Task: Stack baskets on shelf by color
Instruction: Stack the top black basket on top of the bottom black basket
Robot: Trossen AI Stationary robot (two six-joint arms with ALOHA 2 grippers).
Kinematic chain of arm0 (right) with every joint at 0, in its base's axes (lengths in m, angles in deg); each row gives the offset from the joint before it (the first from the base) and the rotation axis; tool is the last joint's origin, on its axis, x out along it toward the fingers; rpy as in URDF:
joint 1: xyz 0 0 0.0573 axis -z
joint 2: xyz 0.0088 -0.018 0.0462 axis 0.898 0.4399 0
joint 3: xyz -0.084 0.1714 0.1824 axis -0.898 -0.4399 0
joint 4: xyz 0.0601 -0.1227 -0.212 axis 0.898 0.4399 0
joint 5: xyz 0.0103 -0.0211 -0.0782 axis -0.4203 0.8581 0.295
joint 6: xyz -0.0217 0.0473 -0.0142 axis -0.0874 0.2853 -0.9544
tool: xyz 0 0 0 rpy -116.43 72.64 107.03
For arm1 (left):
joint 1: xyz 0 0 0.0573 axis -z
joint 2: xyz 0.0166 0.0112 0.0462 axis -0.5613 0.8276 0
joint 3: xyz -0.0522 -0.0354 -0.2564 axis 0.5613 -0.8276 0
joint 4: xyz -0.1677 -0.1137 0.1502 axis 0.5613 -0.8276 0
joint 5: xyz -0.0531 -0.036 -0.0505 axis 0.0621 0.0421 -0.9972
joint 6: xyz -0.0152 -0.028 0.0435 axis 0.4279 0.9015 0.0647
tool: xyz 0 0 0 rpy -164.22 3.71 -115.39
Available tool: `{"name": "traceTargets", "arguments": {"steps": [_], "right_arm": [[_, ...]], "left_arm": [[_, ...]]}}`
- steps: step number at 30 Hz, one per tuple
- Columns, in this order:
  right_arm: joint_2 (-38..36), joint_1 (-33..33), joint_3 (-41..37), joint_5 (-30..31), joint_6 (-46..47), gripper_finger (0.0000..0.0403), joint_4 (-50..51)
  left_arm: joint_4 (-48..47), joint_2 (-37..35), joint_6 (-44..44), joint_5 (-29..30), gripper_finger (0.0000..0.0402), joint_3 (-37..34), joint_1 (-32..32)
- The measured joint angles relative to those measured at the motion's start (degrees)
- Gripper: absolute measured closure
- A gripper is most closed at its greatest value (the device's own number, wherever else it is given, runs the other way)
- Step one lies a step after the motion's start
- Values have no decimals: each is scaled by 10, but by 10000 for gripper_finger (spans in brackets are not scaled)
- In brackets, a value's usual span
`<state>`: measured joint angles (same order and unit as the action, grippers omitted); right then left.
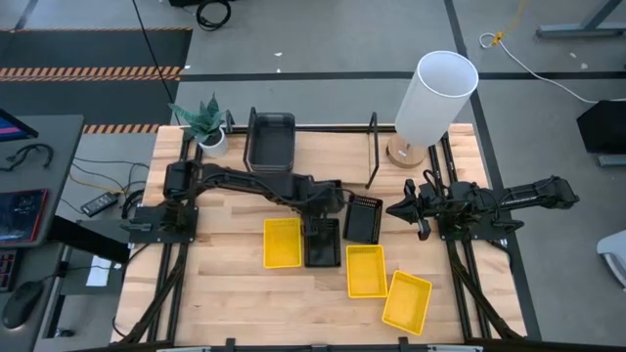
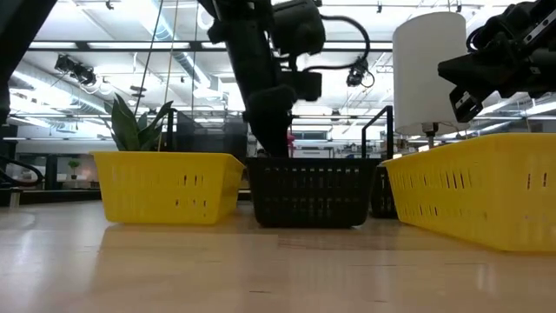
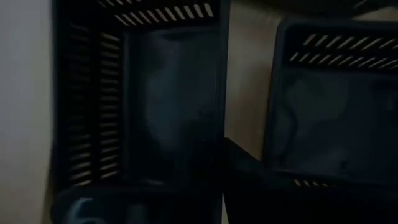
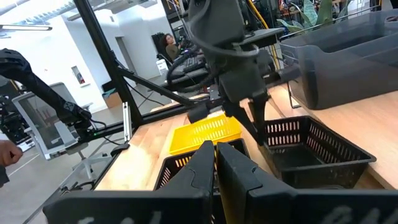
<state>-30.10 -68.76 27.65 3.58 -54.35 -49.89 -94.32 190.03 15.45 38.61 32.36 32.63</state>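
Two black baskets sit on the table, one point(image 1: 323, 242) nearer the front and one point(image 1: 363, 217) beside it, with a strip of wood point(image 3: 245, 87) between them. Three yellow baskets point(image 1: 282, 242) point(image 1: 366, 271) point(image 1: 407, 300) lie around them. A dark grey basket point(image 1: 270, 140) rests on the shelf point(image 1: 374, 147) at its left end. My left gripper point(image 1: 334, 217) points down at the far rim of the front black basket and is shut point(image 4: 252, 124). My right gripper point(image 4: 215, 163) is shut and hovers to the right point(image 1: 406, 208). My left gripper comes from above with its fingers point(image 4: 258, 127) down at rim height beside the black basket point(image 4: 305, 146). I cannot tell whether it touches that basket's wall or the other black basket point(image 3: 168, 99).
A white lamp point(image 1: 435, 98) stands at the far right of the table. A potted plant point(image 1: 207, 122) stands at the far left corner. The shelf's upright rods point(image 1: 252, 119) rise along the far edge. Bare wood lies at the near left of the table point(image 1: 215, 293).
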Motion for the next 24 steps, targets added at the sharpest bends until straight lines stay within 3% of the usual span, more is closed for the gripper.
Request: {"name": "traceTargets", "arguments": {"steps": [14, 24], "right_arm": [[4, 0, 0, 0, 0, 378, -8], [5, 0, 0, -1, 0, 378, -9]], "left_arm": [[26, -95, -35, 42, 388, 0, 11], [42, -210, -12, 46, 388, 0, 9]]}}
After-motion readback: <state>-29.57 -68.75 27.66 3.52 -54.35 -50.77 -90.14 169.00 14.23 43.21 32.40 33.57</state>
